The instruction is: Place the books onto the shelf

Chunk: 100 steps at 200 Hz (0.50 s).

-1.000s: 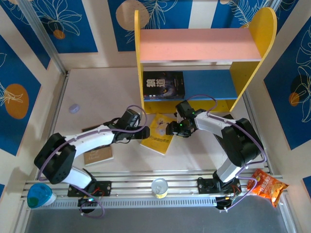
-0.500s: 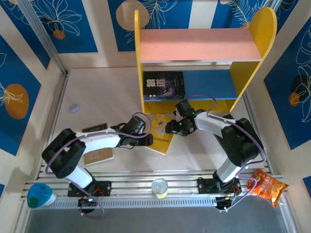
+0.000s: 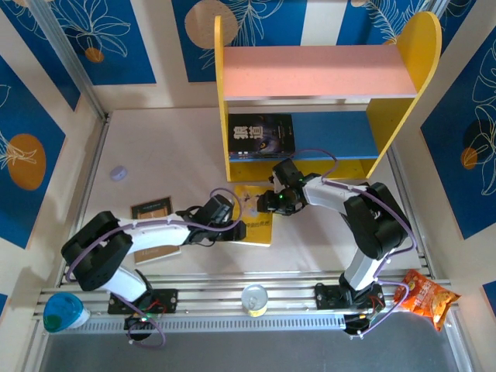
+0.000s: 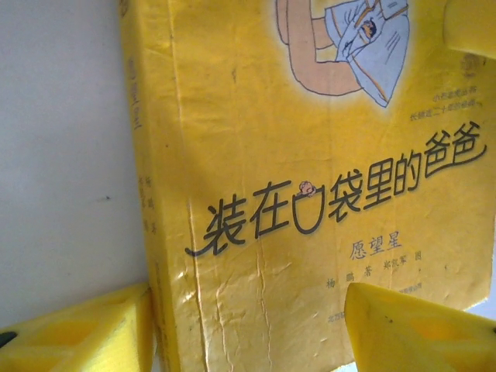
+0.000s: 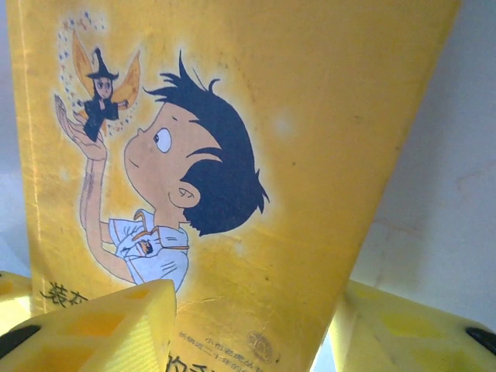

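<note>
The yellow book [image 3: 260, 226] lies flat on the table [image 3: 178, 155] between the left pincer [image 4: 248, 310] and the right pincer [image 5: 256, 310]. Both gape apart astride opposite ends, likely to lift it jointly toward the shelf [image 3: 318, 70] beyond.

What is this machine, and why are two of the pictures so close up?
These are two robot arms bolted at the near edge of a table. The wide picture comes from a fixed camera above and behind them. The close-ups come from a small camera on each wrist, looking past that arm's own fingers, the yellow wedges at the bottom.

The left end effector and the right end effector each have their fingers either side of a yellow cartoon book, at opposite ends. Whether they are actually pinching it I cannot tell.

Behind stands a small shelf with a black book in its lower tier. A tan book with a dark top part lies at the left, and an orange snack bag lies near right.
</note>
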Each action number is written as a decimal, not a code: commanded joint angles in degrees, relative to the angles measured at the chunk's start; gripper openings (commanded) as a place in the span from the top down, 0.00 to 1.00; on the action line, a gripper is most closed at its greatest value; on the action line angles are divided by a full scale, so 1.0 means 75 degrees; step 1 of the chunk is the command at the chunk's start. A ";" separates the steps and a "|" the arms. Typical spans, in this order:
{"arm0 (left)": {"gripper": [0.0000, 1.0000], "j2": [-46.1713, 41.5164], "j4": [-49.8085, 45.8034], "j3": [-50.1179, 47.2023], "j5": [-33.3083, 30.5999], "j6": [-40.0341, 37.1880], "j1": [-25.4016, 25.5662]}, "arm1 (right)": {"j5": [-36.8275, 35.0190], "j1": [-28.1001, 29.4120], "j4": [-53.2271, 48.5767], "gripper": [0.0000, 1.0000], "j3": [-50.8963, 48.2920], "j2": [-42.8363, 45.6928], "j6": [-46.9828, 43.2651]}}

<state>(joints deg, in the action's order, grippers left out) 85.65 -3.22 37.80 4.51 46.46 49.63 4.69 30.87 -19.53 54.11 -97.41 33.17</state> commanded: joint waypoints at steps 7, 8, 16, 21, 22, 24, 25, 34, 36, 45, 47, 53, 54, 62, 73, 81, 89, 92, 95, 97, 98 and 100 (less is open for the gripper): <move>0.36 -0.0147 -0.0066 0.0085 0.0175 0.0005 0.0124 | 0.0343 0.0119 0.0084 0.46 -0.0007 0.0080 0.0013; 0.36 -0.0141 -0.0087 0.0100 0.0161 -0.0007 0.0123 | 0.0339 0.0117 0.0084 0.46 -0.0019 0.0077 0.0010; 0.35 -0.0105 -0.0256 0.0257 0.0059 -0.0091 0.0107 | 0.0306 0.0114 0.0084 0.46 -0.0123 0.0107 0.0012; 0.35 -0.0073 -0.0342 0.0334 0.0007 -0.0147 0.0084 | 0.0292 0.0114 0.0078 0.46 -0.0181 0.0133 0.0013; 0.35 -0.0069 -0.0360 0.0354 0.0001 -0.0159 0.0079 | 0.0291 0.0114 0.0081 0.46 -0.0194 0.0144 0.0010; 0.35 -0.0059 -0.0389 0.0378 -0.0020 -0.0162 0.0067 | 0.0283 0.0111 0.0081 0.46 -0.0215 0.0153 0.0008; 0.35 -0.0050 -0.0407 0.0393 -0.0030 -0.0172 0.0059 | 0.0280 0.0113 0.0083 0.46 -0.0228 0.0160 0.0008; 0.35 -0.0017 -0.0544 0.0525 -0.0162 -0.0214 0.0018 | 0.0264 0.0114 0.0083 0.46 -0.0329 0.0209 0.0018; 0.35 -0.0017 -0.0555 0.0544 -0.0193 -0.0231 0.0016 | 0.0256 0.0114 0.0084 0.46 -0.0357 0.0225 0.0019; 0.34 0.0005 -0.0606 0.0601 -0.0260 -0.0303 -0.0039 | 0.0254 0.0124 0.0106 0.46 -0.0453 0.0290 0.0021; 0.34 0.0006 -0.0617 0.0607 -0.0276 -0.0309 -0.0059 | 0.0245 0.0125 0.0116 0.46 -0.0467 0.0300 0.0028; 0.33 0.0023 -0.0636 0.0620 -0.0297 -0.0311 -0.0125 | 0.0243 0.0137 0.0150 0.46 -0.0541 0.0339 0.0047; 0.33 0.0027 -0.0636 0.0614 -0.0297 -0.0311 -0.0136 | 0.0242 0.0143 0.0158 0.46 -0.0556 0.0353 0.0045; 0.33 0.0047 -0.0586 0.0597 -0.0281 -0.0322 -0.0237 | 0.0285 0.0169 0.0237 0.46 -0.0632 0.0384 0.0080; 0.33 0.0096 -0.0512 0.0588 -0.0184 -0.0346 -0.0410 | 0.0302 0.0206 0.0309 0.46 -0.0713 0.0402 0.0133; 0.33 0.0132 -0.0468 0.0596 -0.0141 -0.0388 -0.0500 | 0.0312 0.0238 0.0342 0.46 -0.0734 0.0396 0.0155; 0.33 0.0182 -0.0398 0.0618 -0.0102 -0.0442 -0.0555 | 0.0312 0.0252 0.0358 0.46 -0.0756 0.0361 0.0173; 0.33 0.0207 -0.0368 0.0636 -0.0082 -0.0451 -0.0577 | 0.0318 0.0269 0.0369 0.46 -0.0761 0.0354 0.0182; 0.33 0.0242 -0.0355 0.0657 -0.0071 -0.0461 -0.0599 | 0.0323 0.0277 0.0392 0.46 -0.0762 0.0335 0.0183; 0.33 0.0253 -0.0355 0.0673 -0.0055 -0.0474 -0.0618 | 0.0324 0.0284 0.0393 0.46 -0.0758 0.0326 0.0189; 0.33 0.0264 -0.0355 0.0682 -0.0047 -0.0480 -0.0623 | 0.0330 0.0287 0.0391 0.46 -0.0758 0.0323 0.0192; 0.33 0.0288 -0.0355 0.0688 -0.0041 -0.0491 -0.0633 | 0.0334 0.0298 0.0407 0.46 -0.0757 0.0314 0.0203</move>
<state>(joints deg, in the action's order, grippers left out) 85.89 -6.35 41.12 3.81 44.51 46.44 4.99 31.88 -16.29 49.78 -95.33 33.47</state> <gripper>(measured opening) 0.668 0.544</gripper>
